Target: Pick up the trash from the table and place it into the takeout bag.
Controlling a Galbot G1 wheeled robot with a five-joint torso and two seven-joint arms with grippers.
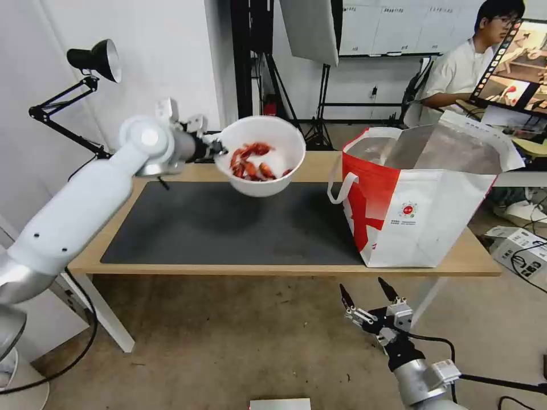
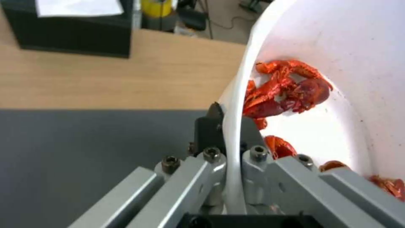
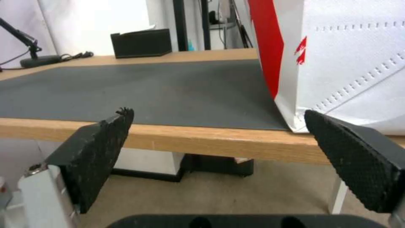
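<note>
Left hand (image 1: 218, 149) pinching bowl (image 1: 263, 155) rim, mouth tilted forward (shells inside)

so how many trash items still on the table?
0 visible. The bowl is held above the mat by the left gripper; the takeout bag may hide some.

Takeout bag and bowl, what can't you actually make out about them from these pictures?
- Takeout bag: its inside bottom is hidden by its own front wall in the head view.
- Bowl: its far rim is cut off by the left wrist view's edge.
- Left gripper: one fingertip is hidden behind the bowl wall.
</note>
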